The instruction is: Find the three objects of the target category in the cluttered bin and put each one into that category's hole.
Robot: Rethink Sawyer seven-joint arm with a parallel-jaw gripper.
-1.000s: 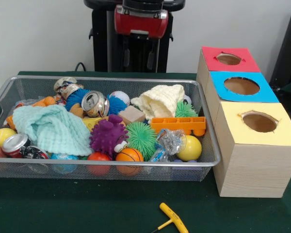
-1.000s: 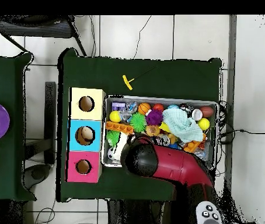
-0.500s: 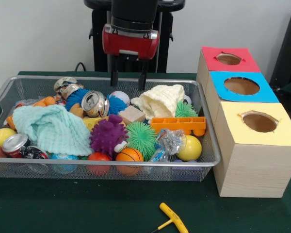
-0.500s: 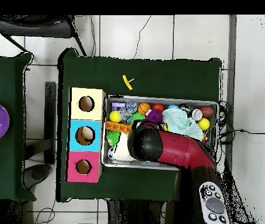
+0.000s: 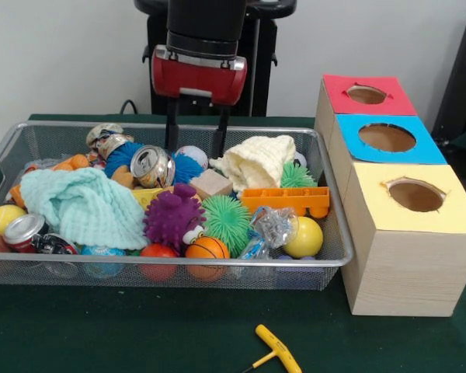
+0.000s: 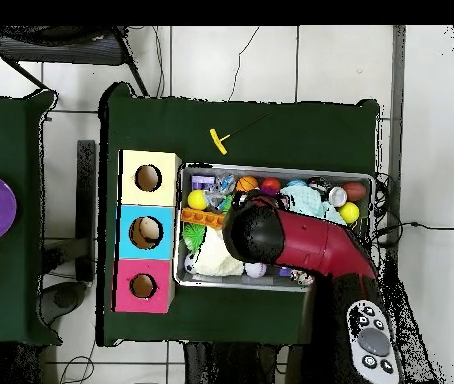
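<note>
My gripper (image 5: 194, 148) hangs open over the middle of the wire mesh bin (image 5: 171, 127), its two dark fingers (image 5: 172, 132) well above the objects. Nothing is held. Below and around it lie a silver can (image 5: 151, 165), a wooden block (image 5: 211, 184), a cream cloth (image 5: 256, 162), a purple spiky ball (image 5: 173, 216) and a green spiky ball (image 5: 227, 221). From overhead the red arm (image 6: 301, 245) covers the bin's middle. Red (image 5: 366, 95), blue (image 5: 388, 138) and yellow (image 5: 415, 196) hole boxes stand beside the bin.
A mint cloth (image 5: 85, 206), a second can (image 5: 23, 229), an orange ball (image 5: 206, 250), a yellow ball (image 5: 304, 237) and an orange toy (image 5: 286, 200) fill the front. A yellow T-handle tool (image 5: 276, 348) lies on the green table before the bin.
The gripper has moved toward the bin's front and shifted slightly left in the front view, its fingers still above the objects. Nothing in the bin has moved.
</note>
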